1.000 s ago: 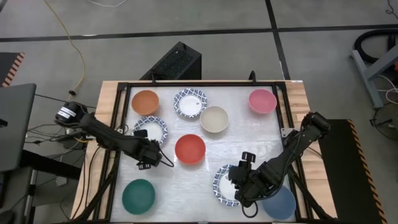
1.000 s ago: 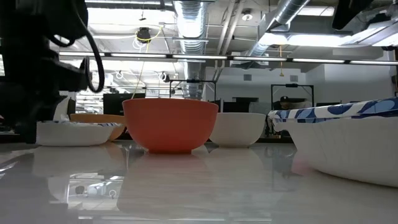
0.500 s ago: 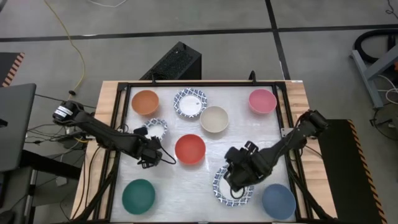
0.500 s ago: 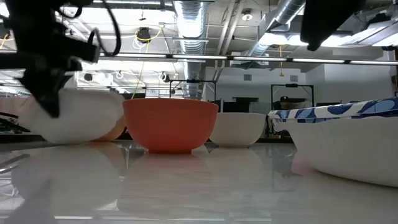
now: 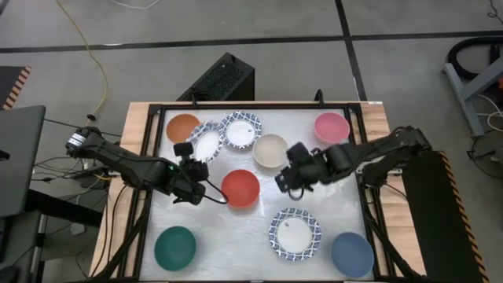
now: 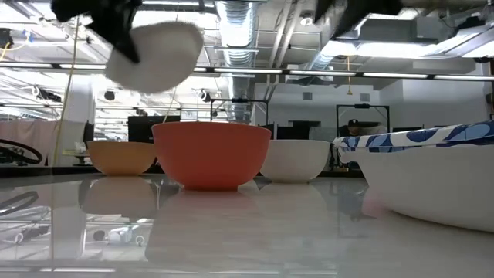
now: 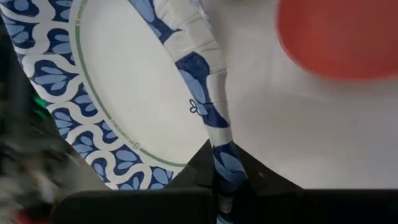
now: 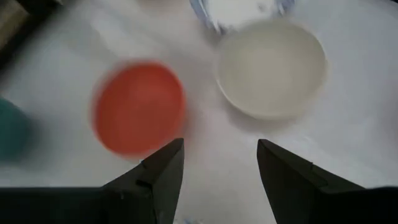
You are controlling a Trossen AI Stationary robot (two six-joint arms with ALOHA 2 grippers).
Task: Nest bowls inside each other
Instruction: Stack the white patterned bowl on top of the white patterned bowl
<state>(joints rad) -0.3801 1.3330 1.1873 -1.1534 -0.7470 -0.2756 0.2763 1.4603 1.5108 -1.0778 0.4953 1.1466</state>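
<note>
My left gripper (image 5: 194, 167) is shut on a white bowl with a blue patterned rim (image 5: 204, 142), which hangs in the air on the left (image 6: 154, 52). My right gripper (image 5: 284, 179) moves open above the table between the red bowl (image 5: 240, 188) and the cream bowl (image 5: 270, 150). Both bowls show beyond its fingers, the red one (image 8: 138, 106) and the cream one (image 8: 272, 67). Standing on the table are the orange bowl (image 5: 183, 127), a patterned bowl (image 5: 240, 130), the pink bowl (image 5: 332, 127), another patterned bowl (image 5: 295, 233), the teal bowl (image 5: 174, 247) and the blue bowl (image 5: 351, 255). My left gripper pinches the patterned bowl's rim (image 7: 222, 163) between its two fingers, one on the inner side and one on the outer side. The bowl is lifted clear of the table and tipped up on edge, rising beyond the fingers.
A black frame (image 5: 259, 105) borders the white table top. Bare table lies in the middle near part, between the teal bowl and the near patterned bowl. A black box (image 5: 220, 79) stands beyond the far edge.
My left gripper has taken hold of the patterned bowl at the left, raised it off the table and tipped it on edge, carrying it toward the far edge. My right gripper has risen from over the near patterned bowl and swung toward the far edge, now passing beside the cream bowl, still open.
</note>
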